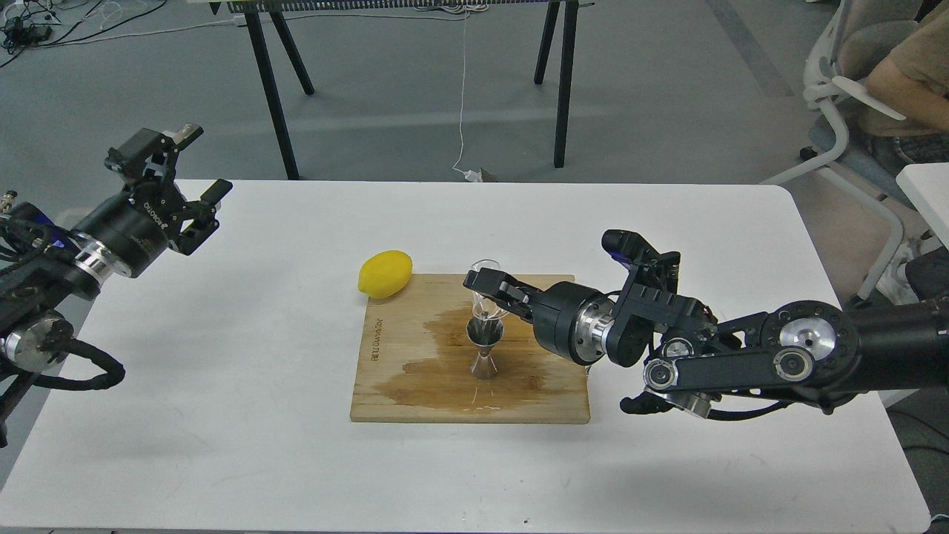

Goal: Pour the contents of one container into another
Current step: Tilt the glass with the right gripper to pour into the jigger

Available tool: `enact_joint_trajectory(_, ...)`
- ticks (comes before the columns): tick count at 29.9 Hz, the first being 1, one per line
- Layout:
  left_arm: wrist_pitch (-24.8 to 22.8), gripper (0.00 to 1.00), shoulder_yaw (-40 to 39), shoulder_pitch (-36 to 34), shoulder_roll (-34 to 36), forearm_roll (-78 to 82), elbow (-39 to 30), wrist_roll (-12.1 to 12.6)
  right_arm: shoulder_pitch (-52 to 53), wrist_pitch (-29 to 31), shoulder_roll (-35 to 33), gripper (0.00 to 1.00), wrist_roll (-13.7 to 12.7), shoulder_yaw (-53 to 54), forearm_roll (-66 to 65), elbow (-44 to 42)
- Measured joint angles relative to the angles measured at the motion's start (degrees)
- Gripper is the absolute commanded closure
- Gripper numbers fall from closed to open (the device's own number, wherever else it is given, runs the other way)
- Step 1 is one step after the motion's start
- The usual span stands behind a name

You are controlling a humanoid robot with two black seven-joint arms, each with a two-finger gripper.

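Note:
The shiny steel jigger (485,348) stands upright on the wet wooden board (415,386) in the middle of the table. Right above its mouth hangs the small clear glass cup (485,289), tipped towards the jigger, with my right gripper (483,288) shut on it from the right. A thin stream seems to fall from the cup into the jigger. My left gripper (189,167) hovers open over the table's far left corner, holding nothing.
A yellow lemon (385,274) lies on the table touching the board's far left corner. A dark spill covers much of the board around the jigger. Behind the white table (222,415) stand black trestle legs (274,89); an office chair with a seated person (875,96) is at far right.

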Motion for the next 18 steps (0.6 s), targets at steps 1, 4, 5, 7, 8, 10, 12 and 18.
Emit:
enact_joint_trajectory(1,0.0,0.11,0.0,0.0,0.0,0.0,0.0,0.0,0.0,0.0,0.0,0.67,0.1,0.0,-0.3,0.0)
enact_joint_trajectory(4,0.0,0.11,0.0,0.0,0.0,0.0,0.0,0.0,0.0,0.0,0.0,0.67,0.6,0.0,-0.8,0.0)
enact_joint_trajectory(5,0.0,0.11,0.0,0.0,0.0,0.0,0.0,0.0,0.0,0.0,0.0,0.67,0.7,0.0,-1.1,0.0)
enact_joint_trajectory(7,0.0,0.11,0.0,0.0,0.0,0.0,0.0,0.0,0.0,0.0,-0.1,0.67,0.9,-0.1,-2.1,0.0)
enact_joint_trajectory(8,0.0,0.11,0.0,0.0,0.0,0.0,0.0,0.0,0.0,0.0,-0.1,0.67,1.0,-0.3,-2.6,0.0)
enact_joint_trajectory(10,0.0,0.11,0.0,0.0,0.1,0.0,0.0,0.0,0.1,0.0,-0.1,0.67,1.0,-1.1,-3.2,-0.1)
enact_joint_trajectory(12,0.0,0.11,0.0,0.0,0.2,0.0,0.0,0.0,0.3,0.0,-0.1,0.67,1.1,-1.7,-3.7,-0.1)
enact_joint_trajectory(18,0.0,0.11,0.0,0.0,0.2,0.0,0.0,0.0,0.4,0.0,-0.1,0.67,1.4,-2.8,-5.8,-1.2)
